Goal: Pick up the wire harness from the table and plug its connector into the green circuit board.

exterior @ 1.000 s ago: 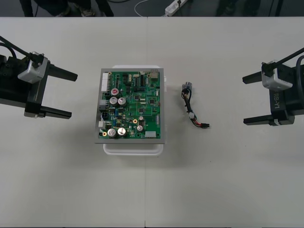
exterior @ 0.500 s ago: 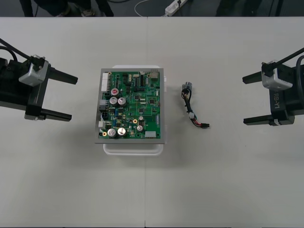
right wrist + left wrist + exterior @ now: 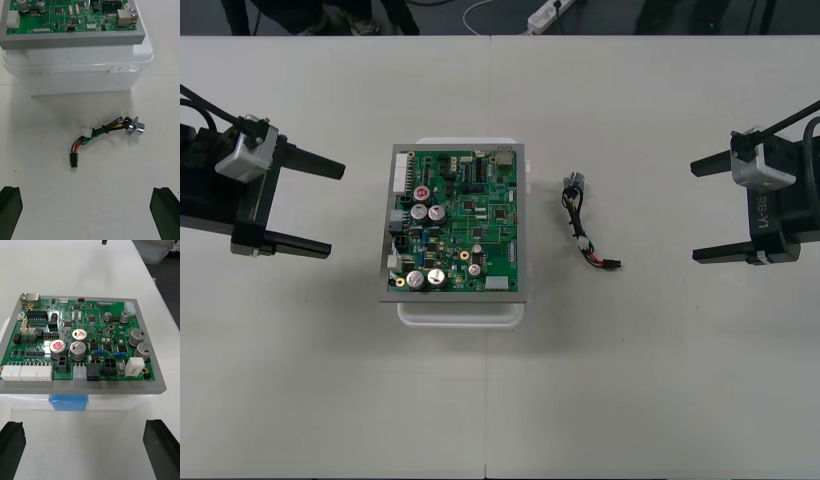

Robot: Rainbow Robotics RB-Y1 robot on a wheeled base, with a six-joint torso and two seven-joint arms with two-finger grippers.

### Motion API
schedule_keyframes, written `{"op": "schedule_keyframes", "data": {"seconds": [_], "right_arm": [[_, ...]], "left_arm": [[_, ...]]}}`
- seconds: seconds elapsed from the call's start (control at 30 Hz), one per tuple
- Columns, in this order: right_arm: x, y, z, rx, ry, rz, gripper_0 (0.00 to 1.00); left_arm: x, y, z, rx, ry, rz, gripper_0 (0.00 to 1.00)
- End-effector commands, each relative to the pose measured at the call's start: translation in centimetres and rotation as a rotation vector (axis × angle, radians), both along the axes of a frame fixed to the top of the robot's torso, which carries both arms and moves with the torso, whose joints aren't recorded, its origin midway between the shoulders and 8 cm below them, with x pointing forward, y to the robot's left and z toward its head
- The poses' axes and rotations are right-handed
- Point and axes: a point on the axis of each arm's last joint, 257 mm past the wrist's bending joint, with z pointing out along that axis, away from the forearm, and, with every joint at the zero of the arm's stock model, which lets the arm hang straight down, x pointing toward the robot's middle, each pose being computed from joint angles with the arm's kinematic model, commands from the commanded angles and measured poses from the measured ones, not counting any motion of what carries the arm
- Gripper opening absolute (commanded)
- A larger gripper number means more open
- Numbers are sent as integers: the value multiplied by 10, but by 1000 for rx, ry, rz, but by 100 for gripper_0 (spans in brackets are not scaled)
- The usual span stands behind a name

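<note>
lying beside green circuit board (image 3: 458,222), wire harness (image 3: 580,240), left gripper (image 3: 336,207), right gripper (image 3: 693,212), both spread wide

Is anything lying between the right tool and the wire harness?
No. In the front view, bare table separates the open right tool from the wire harness; the right wrist view agrees.

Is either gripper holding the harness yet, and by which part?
Nothing is held. The wire harness lies on the table between the green circuit board and the right gripper; the left gripper sits beyond the board. Both sets of jaws stand open.
</note>
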Motion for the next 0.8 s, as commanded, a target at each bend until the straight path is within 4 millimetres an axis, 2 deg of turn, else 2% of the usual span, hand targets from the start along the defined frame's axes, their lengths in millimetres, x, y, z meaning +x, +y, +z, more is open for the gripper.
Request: {"op": "schedule_keyframes", "data": {"seconds": [0.03,0.33,0.8], "right_arm": [[-3,0,6,17,6,-29,100],[-3,0,6,17,6,-29,100],[-3,0,6,17,6,-29,100]], "left_arm": [[-14,10,3,30,92,17,92],[-36,4,7,67,123,-45,92],[-28,-12,28,75,98,-64,92]]}}
